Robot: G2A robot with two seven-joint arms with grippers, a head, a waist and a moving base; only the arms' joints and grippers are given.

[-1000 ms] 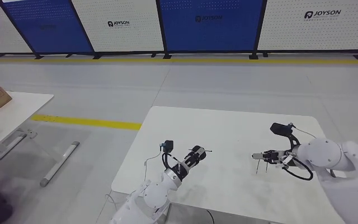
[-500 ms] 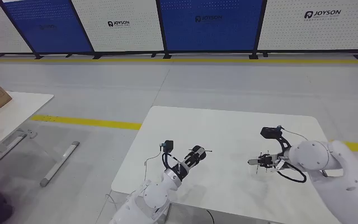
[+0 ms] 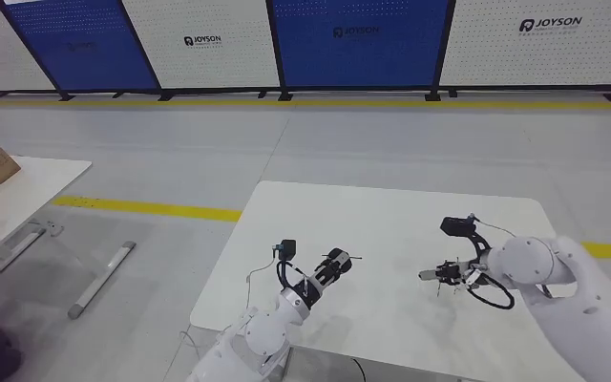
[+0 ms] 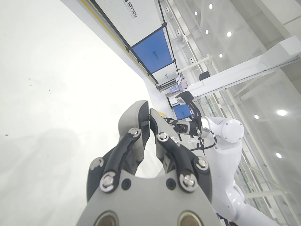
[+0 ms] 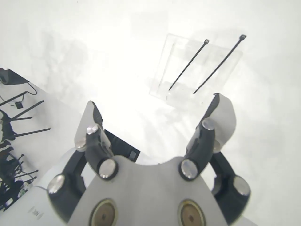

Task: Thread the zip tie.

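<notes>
**Right gripper open beside two zip ties, left gripper closed**

The white surface [image 3: 382, 220] takes up the lower centre of the top view. Along the top edge of that frame stand blue panels [image 3: 358, 43] and white perforated panels [image 3: 200, 43], each with a small printed logo.

The left gripper [image 3: 339, 258] [image 4: 149, 116] sits at lower centre above the surface, its pads pressed together. The right gripper [image 3: 427, 275] [image 5: 155, 101] hangs at lower right, its fingers spread wide apart and holding nothing.

Just beyond its fingertips a clear plate [image 5: 175, 48] lies on the surface, its edges faint against the white. On the plate lie one black zip tie [image 5: 188, 65] and a second zip tie [image 5: 219, 64]. They are side by side and apart, heads pointing away from the gripper. From above they are too small to make out.
</notes>
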